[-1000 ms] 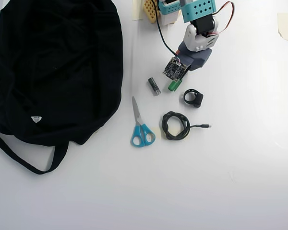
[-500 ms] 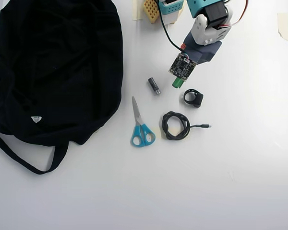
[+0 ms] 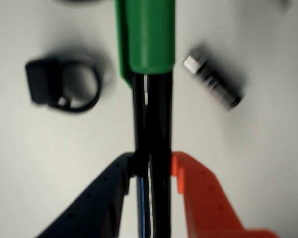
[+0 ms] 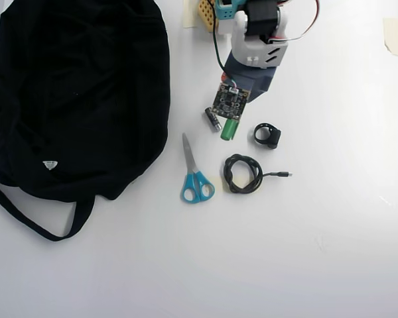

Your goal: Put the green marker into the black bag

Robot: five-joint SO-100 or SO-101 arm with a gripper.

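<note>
Lying slumped at far left of the overhead view, the black bag [image 4: 79, 93], strap trailing below, dark interior showing; resting further right on the white table [image 4: 331, 238], blue-handled scissors [image 4: 195, 173], then a coiled black cable [image 4: 243, 173] and a black ring-shaped piece [image 4: 267, 135]. Clamping tight in the wrist view, the fingers [image 3: 151, 166] holding the green marker [image 3: 149, 74] by its black barrel, green cap pointing away, a grey cylinder [image 3: 213, 82] lying just right of it. Hanging near the arm's base in the overhead view, well apart from the bag.
</note>
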